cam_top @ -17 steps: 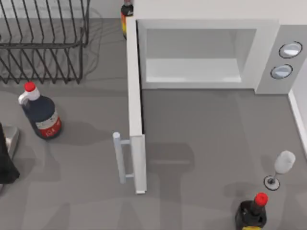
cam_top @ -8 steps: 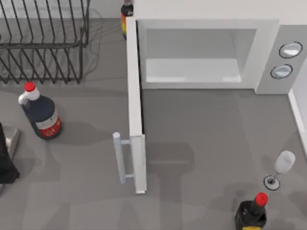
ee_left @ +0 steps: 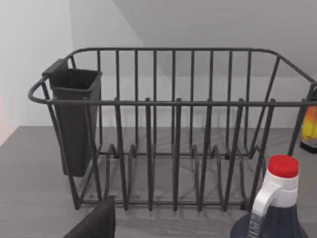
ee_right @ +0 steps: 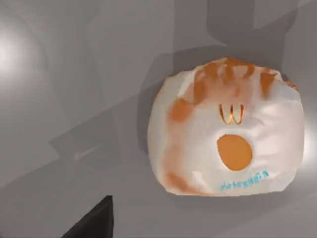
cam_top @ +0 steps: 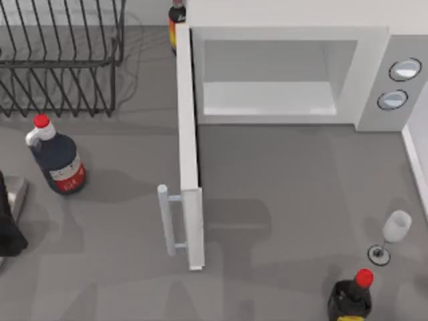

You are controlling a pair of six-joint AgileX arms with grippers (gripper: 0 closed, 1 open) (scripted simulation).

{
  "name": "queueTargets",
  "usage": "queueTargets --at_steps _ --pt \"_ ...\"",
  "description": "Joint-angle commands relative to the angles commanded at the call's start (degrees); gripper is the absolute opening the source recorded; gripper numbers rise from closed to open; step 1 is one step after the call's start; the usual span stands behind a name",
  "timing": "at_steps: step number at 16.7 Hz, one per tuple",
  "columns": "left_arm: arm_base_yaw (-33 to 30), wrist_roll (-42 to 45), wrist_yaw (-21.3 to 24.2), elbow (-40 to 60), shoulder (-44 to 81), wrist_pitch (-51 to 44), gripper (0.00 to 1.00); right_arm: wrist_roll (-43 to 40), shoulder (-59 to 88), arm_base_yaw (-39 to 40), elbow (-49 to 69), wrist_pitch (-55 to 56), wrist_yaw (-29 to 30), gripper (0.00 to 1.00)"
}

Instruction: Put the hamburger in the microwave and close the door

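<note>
The hamburger is a pale round bun with orange-red patches, lying on the grey table right below my right wrist camera. A dark part of my right gripper shows beside it, apart from the bun. The white microwave stands at the back right with its pale cavity open. Its door is swung out toward the front, bar handle on its left face. My left gripper sits parked at the table's left edge.
A black wire dish rack with a dark cup stands at the back left. A red-capped dark bottle is in front of it. Another bottle stands behind the door. At the front right are a wine glass and a bottle.
Faint shadows at the front right of the table have shifted a little. The door, bottles and glass stay where they were.
</note>
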Motion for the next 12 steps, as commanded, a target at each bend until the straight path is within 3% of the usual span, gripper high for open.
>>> queueTargets --at_steps 8,12 --pt "0.0 0.0 0.0 0.0 0.0 0.0 1.0 -0.2 0.78 -0.13 -0.59 0.81 -0.04 1.0" --pt "0.0 0.0 0.0 0.0 0.0 0.0 1.0 -0.13 4.88 -0.02 -4.76 9.05 -0.05 1.0"
